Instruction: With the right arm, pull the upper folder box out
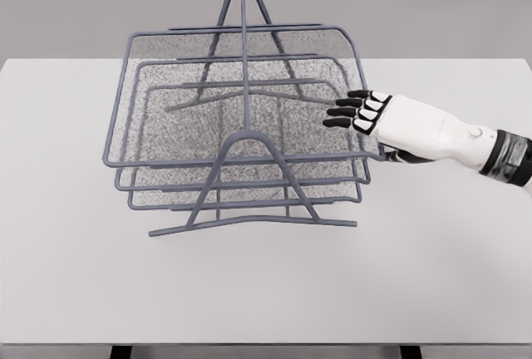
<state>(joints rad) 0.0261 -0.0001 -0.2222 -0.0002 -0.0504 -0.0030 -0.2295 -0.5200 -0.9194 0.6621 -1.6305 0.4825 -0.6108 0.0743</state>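
Observation:
A grey wire-mesh folder rack (241, 209) with three stacked trays stands on the white table (266, 292). The upper tray (233, 85) is the widest, and its front rim runs at about mid-height of the rack. My right hand (353, 110) comes in from the right and rests at the right rim of the upper tray. Its black-tipped fingers (345, 112) point left over the rim, straight and relaxed, holding nothing. The thumb sits low, near the tray's front right corner. The left arm does not show.
The rack's A-shaped front frame (253, 180) and its base bar jut toward me. The table's far edge runs behind the rack, against a grey wall.

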